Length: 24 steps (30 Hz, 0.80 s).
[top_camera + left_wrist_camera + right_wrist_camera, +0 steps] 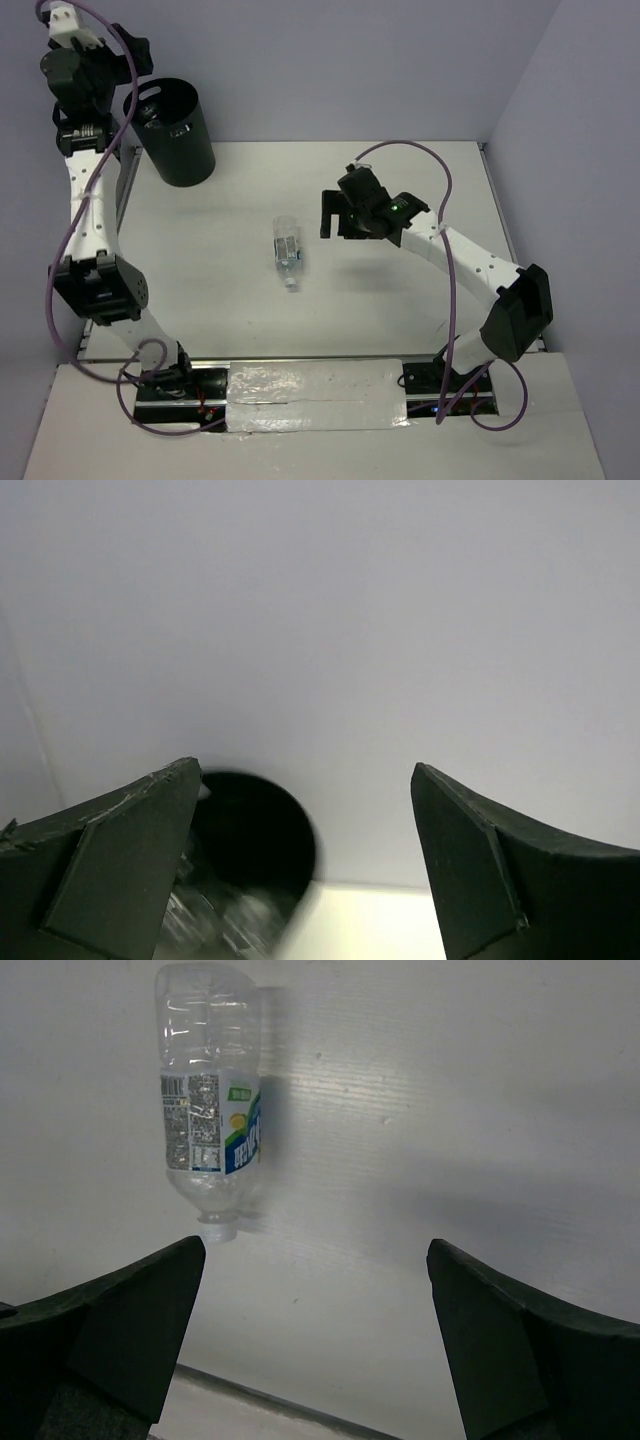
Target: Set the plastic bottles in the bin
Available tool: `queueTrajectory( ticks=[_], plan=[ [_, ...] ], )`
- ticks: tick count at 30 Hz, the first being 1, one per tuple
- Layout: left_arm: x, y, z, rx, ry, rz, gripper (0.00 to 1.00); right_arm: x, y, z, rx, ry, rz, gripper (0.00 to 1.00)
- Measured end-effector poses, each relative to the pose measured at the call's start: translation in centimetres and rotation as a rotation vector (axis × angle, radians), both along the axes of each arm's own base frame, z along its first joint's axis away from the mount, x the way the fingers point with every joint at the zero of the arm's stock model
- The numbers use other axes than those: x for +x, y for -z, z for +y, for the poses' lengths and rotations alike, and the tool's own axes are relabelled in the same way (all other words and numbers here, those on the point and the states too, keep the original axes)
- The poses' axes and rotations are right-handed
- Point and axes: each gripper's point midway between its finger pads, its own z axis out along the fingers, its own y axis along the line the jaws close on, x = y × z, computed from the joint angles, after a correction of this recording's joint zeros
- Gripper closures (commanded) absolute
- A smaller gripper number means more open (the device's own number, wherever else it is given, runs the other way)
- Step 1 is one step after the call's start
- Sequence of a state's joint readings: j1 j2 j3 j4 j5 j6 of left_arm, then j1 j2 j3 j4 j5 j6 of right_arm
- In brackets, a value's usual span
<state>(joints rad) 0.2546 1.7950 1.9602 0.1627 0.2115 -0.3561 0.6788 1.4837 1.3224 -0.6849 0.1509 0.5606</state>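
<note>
One small clear crinkled plastic bottle (288,250) lies on its side near the middle of the white tabletop (400,320), neck toward the near edge. Its label band shows a barcode panel and a blue-green field with a yellow spot; the print is too small to read. The right gripper (335,222) hangs just to the right of the bottle, apart from it, jaws spread and empty. The tall black cylindrical bin (178,140) stands at the far left corner. The left gripper (305,770) is above its rim, jaws released, holding nothing. Clear crinkled plastic (215,920) shows inside the bin; count cannot be told.
</note>
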Motion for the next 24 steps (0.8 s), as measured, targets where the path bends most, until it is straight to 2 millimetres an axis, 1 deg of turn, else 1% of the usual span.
queueTrajectory(
  ticks=[1, 3, 5, 6, 7, 8, 9, 10, 12, 13, 15, 16, 17, 18, 19, 20, 21, 24],
  plan=[
    [-1.4, -0.8, -1.3, -0.003, -0.007, 0.02, 0.01, -0.1, -0.1, 0.2, 0.002, -0.004, -0.001, 0.0],
    [-4.3, -1.6, -5.7, -0.021, 0.003, 0.067, 0.01, -0.4, -0.1, 0.6, 0.006, -0.009, 0.001, 0.0],
    [-7.3, -0.1, -10.9, -0.023, 0.045, 0.139, 0.01, -0.8, -0.2, 0.9, 0.016, -0.01, 0.001, 0.0],
    [-9.1, 1.7, -14.0, -0.025, 0.082, 0.192, 0.01, -1.0, -0.3, 0.8, 0.02, -0.009, 0.0, 0.0],
    [-10.5, 3.9, -16.5, -0.022, 0.122, 0.256, 0.01, -1.2, -0.4, 0.7, 0.025, -0.003, -0.004, 0.0],
    [-12.0, 6.7, -18.7, -0.033, 0.162, 0.343, 0.01, -1.4, -0.5, 0.5, 0.031, 0.006, -0.008, 0.0],
    [-13.0, 9.6, -20.1, -0.042, 0.185, 0.434, 0.01, -1.9, -0.7, 0.1, 0.037, 0.011, -0.014, 0.0],
    [-13.7, 12.2, -21.0, -0.055, 0.194, 0.514, 0.01, -2.3, -0.8, -0.4, 0.042, 0.017, -0.02, 0.0],
    [-14.9, 18.8, -22.2, -0.092, 0.186, 0.702, 0.01, -3.1, -1.0, -1.2, 0.053, 0.035, -0.027, 0.0],
    [-15.7, 22.5, -22.6, -0.1, 0.175, 0.803, 0.01, -3.4, -1.1, -1.6, 0.059, 0.044, -0.033, 0.0],
    [-18.1, 28.8, -24.0, -0.112, 0.174, 0.979, 0.01, -4.1, -0.9, -2.4, 0.065, 0.061, -0.038, 0.0],
    [-19.6, 31.4, -24.9, -0.11, 0.183, 1.058, 0.01, -4.4, -0.8, -2.7, 0.067, 0.068, -0.038, 0.0],
    [-21.1, 33.5, -25.6, -0.106, 0.189, 1.127, 0.01, -4.7, -0.7, -3.1, 0.068, 0.075, -0.038, 0.0],
    [-22.2, 34.8, -26.3, -0.103, 0.195, 1.173, 0.01, -5.1, -0.4, -3.4, 0.067, 0.082, -0.034, 0.0],
    [-23.2, 35.7, -27.1, -0.104, 0.21, 1.206, 0.01, -5.4, -0.2, -3.8, 0.063, 0.088, -0.03, 0.0],
    [-23.8, 36.1, -27.7, -0.104, 0.221, 1.225, 0.01, -5.6, 0.1, -4.0, 0.062, 0.094, -0.024, 0.0],
    [-24.0, 36.2, -28.2, -0.115, 0.23, 1.229, 0.01, -5.9, 0.5, -4.2, 0.059, 0.101, -0.016, 0.0],
    [-23.6, 35.8, -28.8, -0.152, 0.232, 1.211, 0.01, -6.5, 1.6, -4.7, 0.045, 0.11, 0.006, 0.0]
  ],
)
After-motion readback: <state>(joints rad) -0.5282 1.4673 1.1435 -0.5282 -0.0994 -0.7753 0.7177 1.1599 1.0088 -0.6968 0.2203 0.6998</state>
